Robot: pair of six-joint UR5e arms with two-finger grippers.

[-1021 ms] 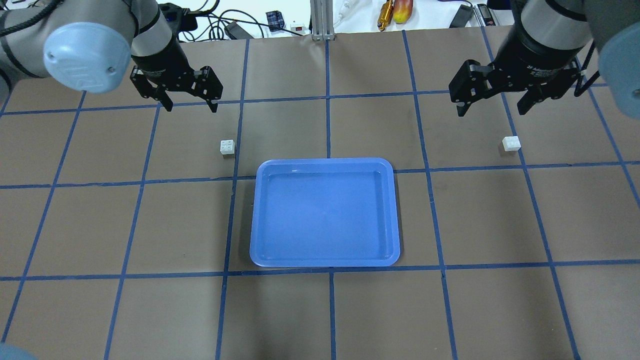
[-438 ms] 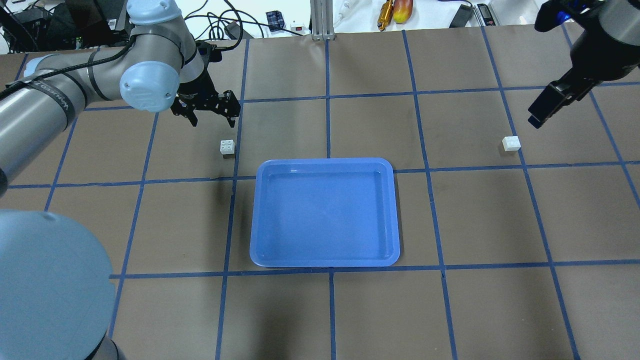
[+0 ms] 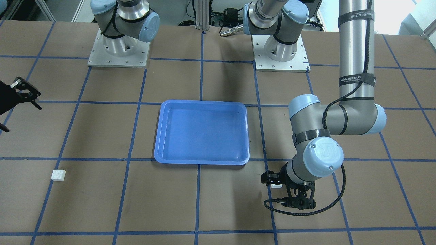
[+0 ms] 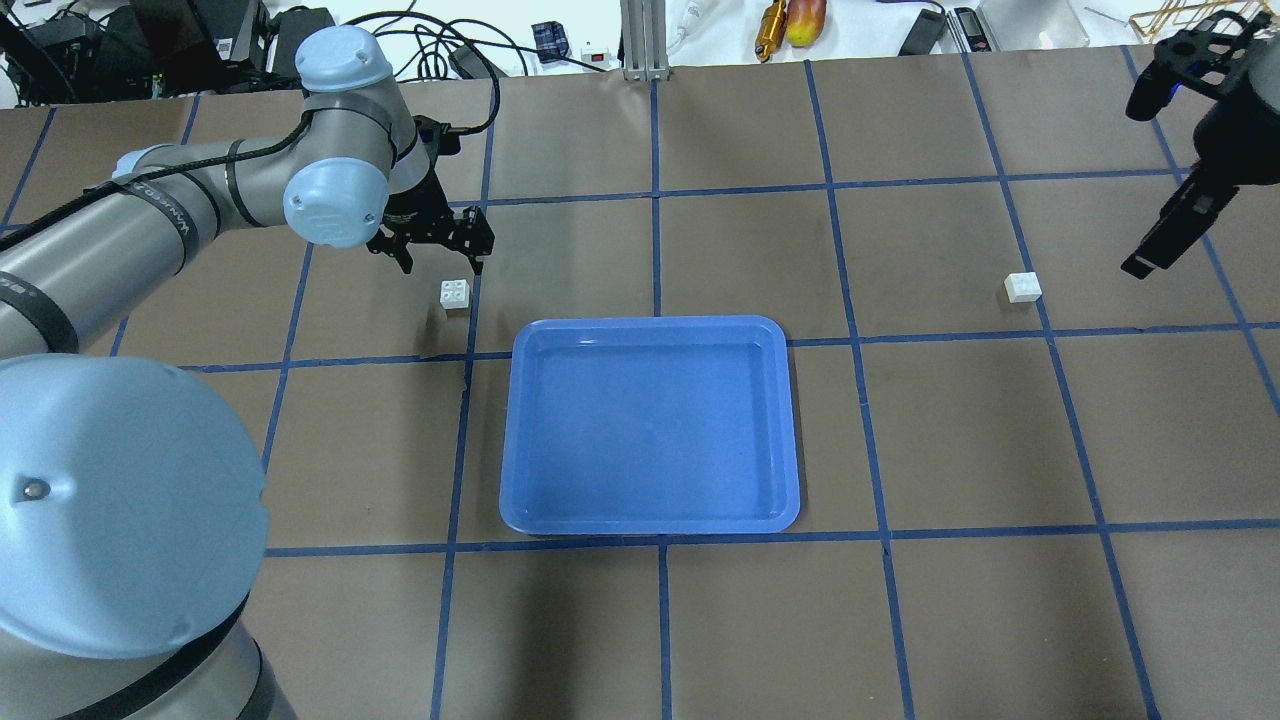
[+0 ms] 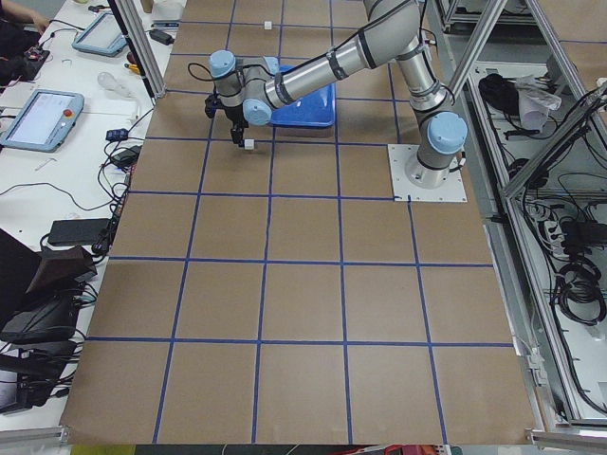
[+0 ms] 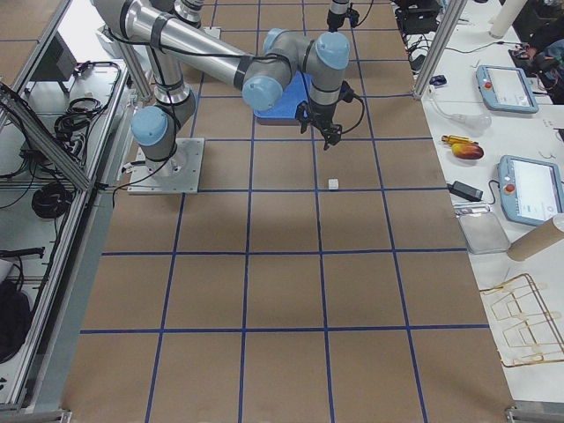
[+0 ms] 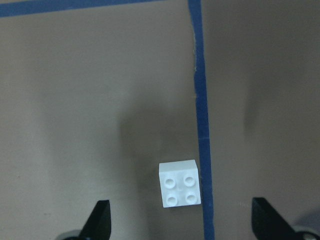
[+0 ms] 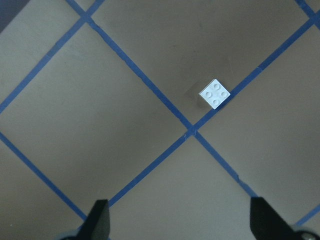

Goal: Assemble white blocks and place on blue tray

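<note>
One white block (image 4: 455, 294) lies on the table left of the blue tray (image 4: 650, 322); it also shows in the left wrist view (image 7: 180, 183). My left gripper (image 4: 440, 255) is open and hovers just above and behind this block, with the block between its fingertips (image 7: 102, 217) in the wrist view. The other white block (image 4: 1023, 287) lies far right and shows in the right wrist view (image 8: 215, 93). My right gripper (image 4: 1140, 265) is open, high and to the right of that block. The tray holds nothing.
Blue tape lines grid the brown table. Cables, a brass tool (image 4: 771, 25) and other clutter lie beyond the far edge. The two arm bases (image 3: 117, 51) stand on the robot's side. The left arm's elbow (image 4: 110, 500) looms over the near left.
The left gripper has moved down and towards the left block and now hovers over it. The right gripper has swung out to the right and turned edge-on. Blocks and tray have not moved.
</note>
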